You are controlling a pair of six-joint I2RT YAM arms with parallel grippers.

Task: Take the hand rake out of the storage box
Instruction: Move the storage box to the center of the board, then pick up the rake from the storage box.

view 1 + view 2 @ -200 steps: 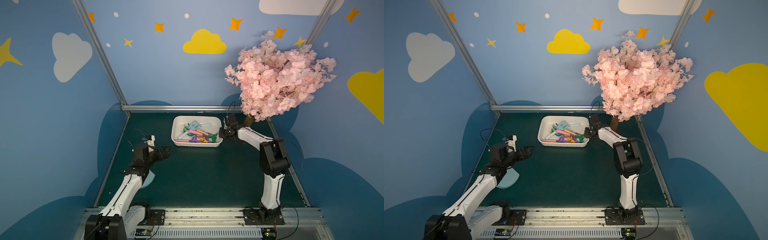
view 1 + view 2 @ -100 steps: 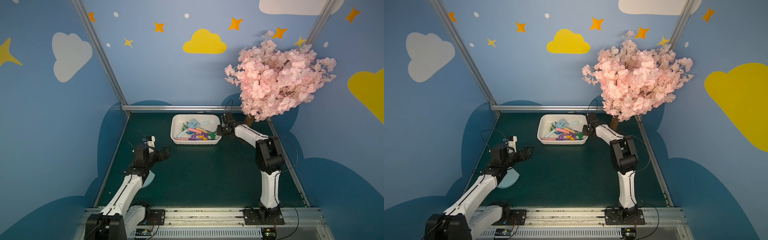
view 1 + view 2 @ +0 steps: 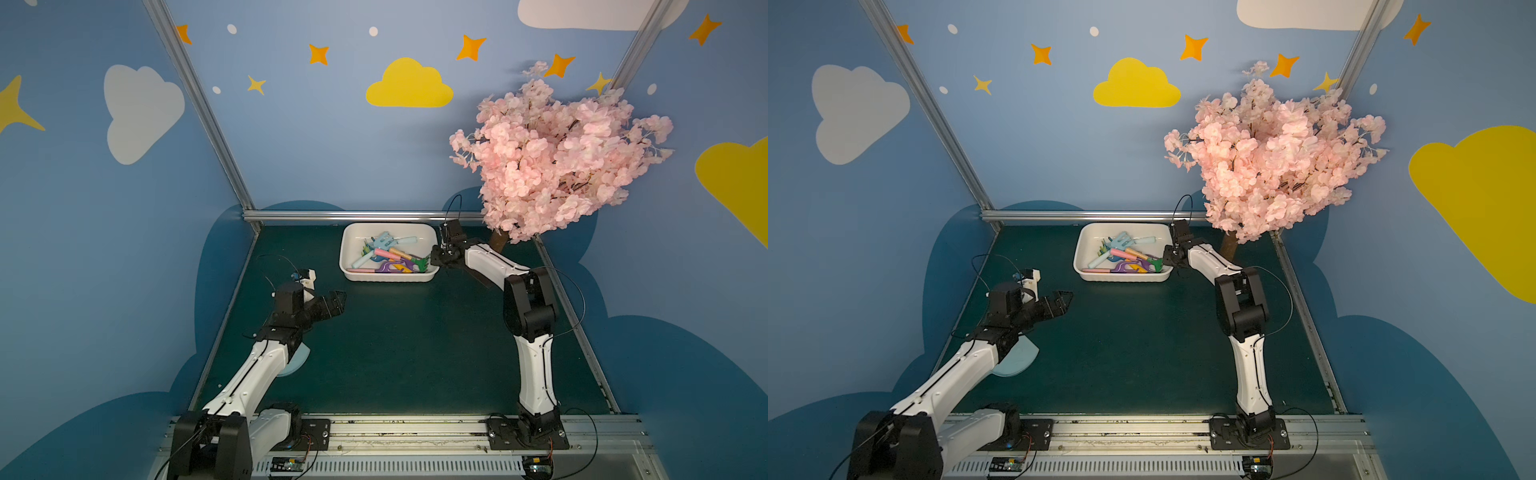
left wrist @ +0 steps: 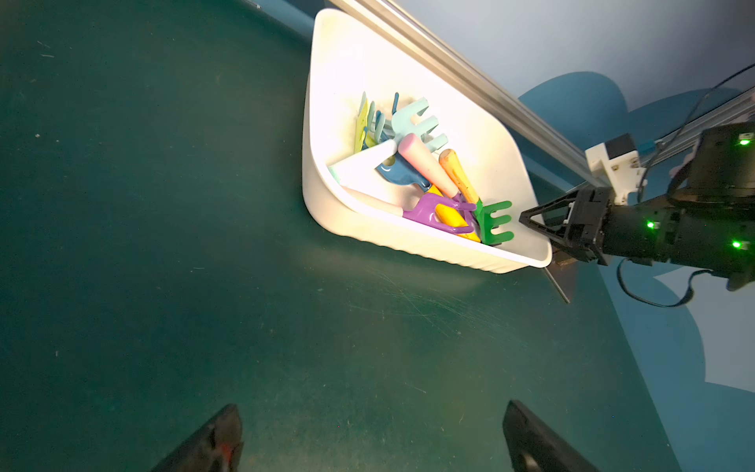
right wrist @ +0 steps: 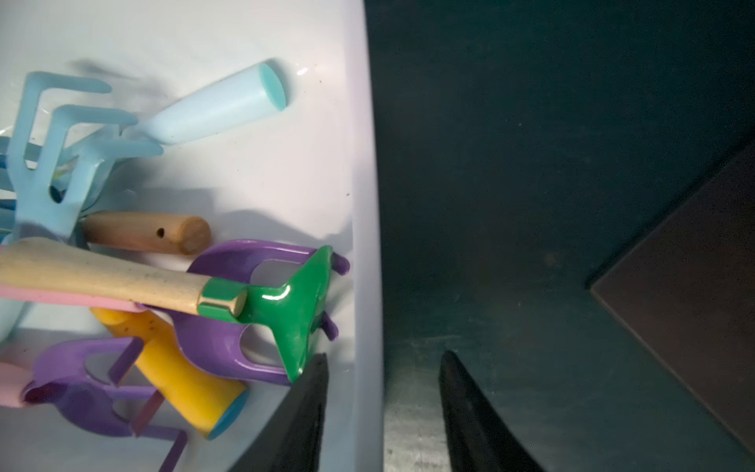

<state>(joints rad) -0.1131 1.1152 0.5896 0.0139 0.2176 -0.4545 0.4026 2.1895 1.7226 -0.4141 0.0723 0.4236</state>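
Right claw (image 5: 384,355) hangs released and empty, as does the left claw (image 4: 371,404), well apart. Surface (image 3: 395,353) carries the storage box (image 3: 390,277); right jaws straddle its side wall. Green-headed hand rake (image 5: 294,310) lies inside, just beside them. Judged step: approach; next, both jaws need to come inward over the rake.

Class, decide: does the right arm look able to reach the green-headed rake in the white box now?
Probably yes: the right gripper, open, straddles the storage box wall beside the green rake, lying uppermost.
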